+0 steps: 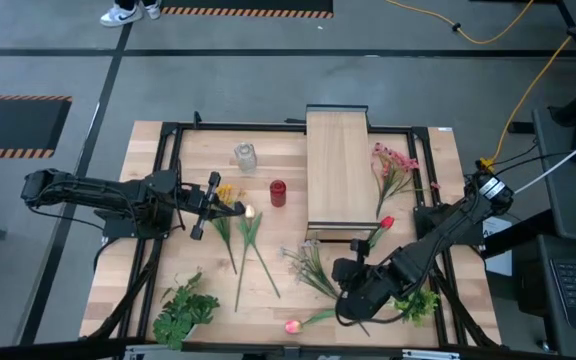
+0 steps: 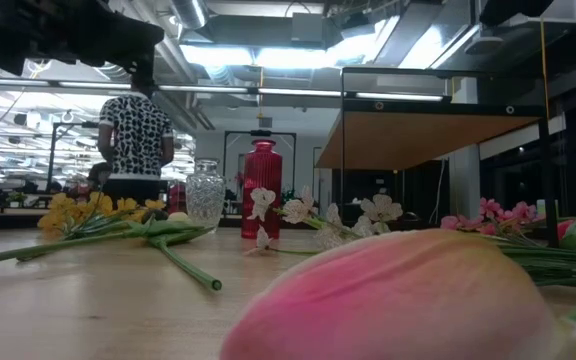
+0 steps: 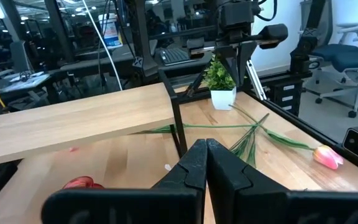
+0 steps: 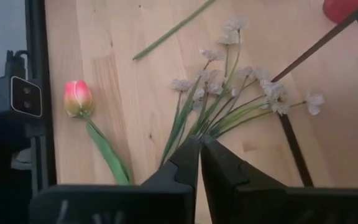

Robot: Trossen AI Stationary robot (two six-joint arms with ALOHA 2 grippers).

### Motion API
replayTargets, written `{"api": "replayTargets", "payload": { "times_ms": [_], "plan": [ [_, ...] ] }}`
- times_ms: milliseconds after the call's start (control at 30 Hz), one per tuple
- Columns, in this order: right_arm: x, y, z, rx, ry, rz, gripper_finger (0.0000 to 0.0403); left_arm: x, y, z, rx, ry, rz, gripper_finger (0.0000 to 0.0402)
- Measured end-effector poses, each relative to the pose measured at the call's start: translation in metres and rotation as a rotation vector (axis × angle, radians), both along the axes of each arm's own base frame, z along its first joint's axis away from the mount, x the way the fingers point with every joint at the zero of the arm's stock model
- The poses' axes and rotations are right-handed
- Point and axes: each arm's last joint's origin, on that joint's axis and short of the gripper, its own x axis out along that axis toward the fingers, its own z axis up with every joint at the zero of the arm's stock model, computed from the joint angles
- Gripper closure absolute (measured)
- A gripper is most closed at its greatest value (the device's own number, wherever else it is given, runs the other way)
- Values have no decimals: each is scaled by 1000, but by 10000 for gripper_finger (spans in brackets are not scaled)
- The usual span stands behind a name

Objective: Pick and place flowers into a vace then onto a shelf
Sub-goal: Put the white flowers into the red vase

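Note:
White sprigs (image 1: 308,262) lie flat on the table, stem ends toward my right gripper (image 4: 201,149). That gripper hangs over those stem ends, slanting down, fingers shut and empty. A pink tulip (image 4: 78,98) lies near the front edge. The clear vase (image 1: 245,156) stands upright at the back. The shelf (image 1: 340,165) is to its right. Yellow daisies (image 1: 226,192) and long green stems lie under my left gripper (image 3: 205,152), which is level above the table and shut on nothing. Pink blossoms (image 1: 393,165) and a red rose (image 1: 385,223) lie right of the shelf.
A small red cylinder (image 1: 278,192) stands between the vase and the shelf. Leafy green bunches lie at the front left (image 1: 183,310) and front right (image 1: 418,303). A dark frame (image 1: 168,130) runs round the tabletop. A person (image 2: 136,140) stands beyond the far edge.

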Motion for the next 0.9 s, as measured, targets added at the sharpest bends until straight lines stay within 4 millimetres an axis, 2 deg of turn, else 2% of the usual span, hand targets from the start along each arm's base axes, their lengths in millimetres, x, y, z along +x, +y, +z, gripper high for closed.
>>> {"api": "replayTargets", "payload": {
  "times_ms": [133,367,567,700,900],
  "plan": [
    [0,0,0,13,-2,-19,347,0,0,0,0,0,0,398],
    [0,0,-1,11,1,-20,256,0,0,0,-1,0,0,398],
    [6,5,-18,-17,48,-15,189,0,0,0,-2,1,0,398],
    [10,11,-32,24,105,-11,166,0,0,0,-2,1,0,398],
    [17,18,-50,74,139,-63,163,0,0,0,-2,1,3,398]
  ]
}}
